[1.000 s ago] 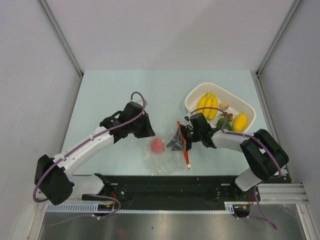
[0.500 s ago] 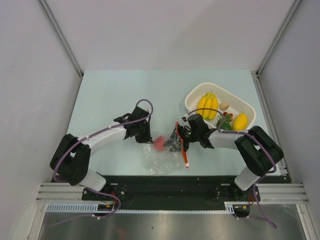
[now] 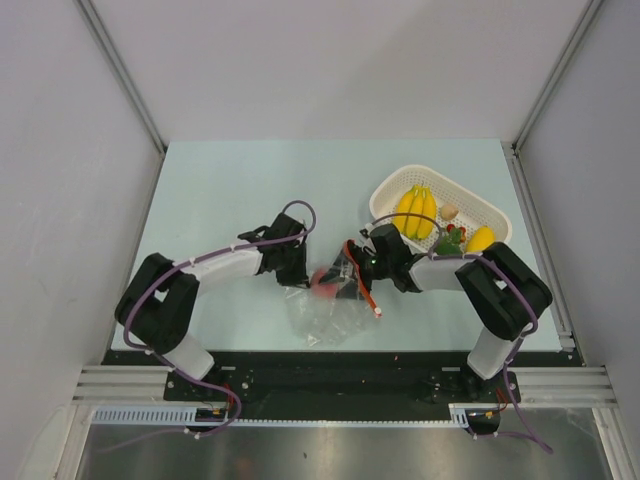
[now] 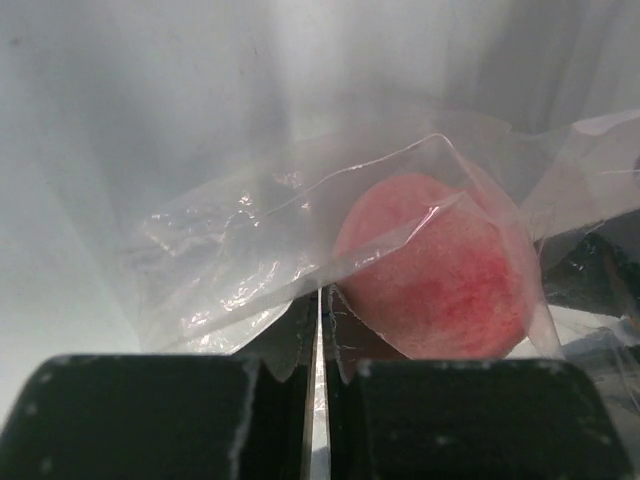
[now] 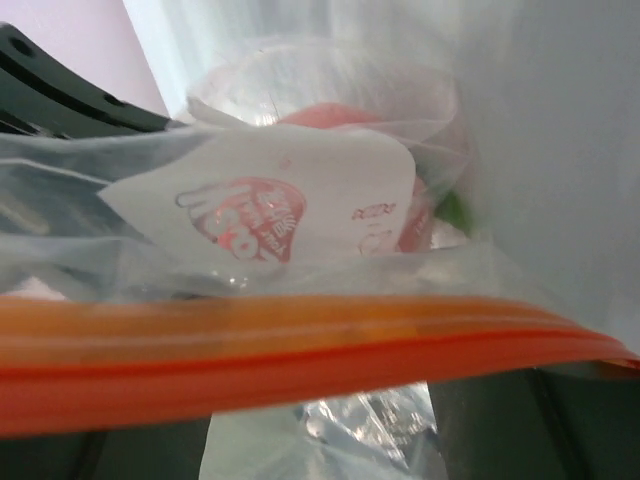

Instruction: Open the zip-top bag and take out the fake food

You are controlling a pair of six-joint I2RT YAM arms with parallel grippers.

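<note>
On the tabletop (image 3: 220,190), left of the basket (image 3: 497,214), the bag (image 3: 325,318) lies near the middle with a red fruit (image 3: 322,282) inside. My left end effector (image 3: 296,274) is nearly closed, pinching the bag's film. My right end effector (image 3: 359,272) is at the zip strip (image 3: 371,297), but it is open and not gripping it.

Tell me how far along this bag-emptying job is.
Done: banana bunch, lemon-like fruit, green vegetable and tan egg piece lie in the white basket. In hand: the left gripper pinches the film of the zip-top bag beside the red piece, which sits inside; the right gripper is at the red zip strip. Left: getting that red piece out.
</note>
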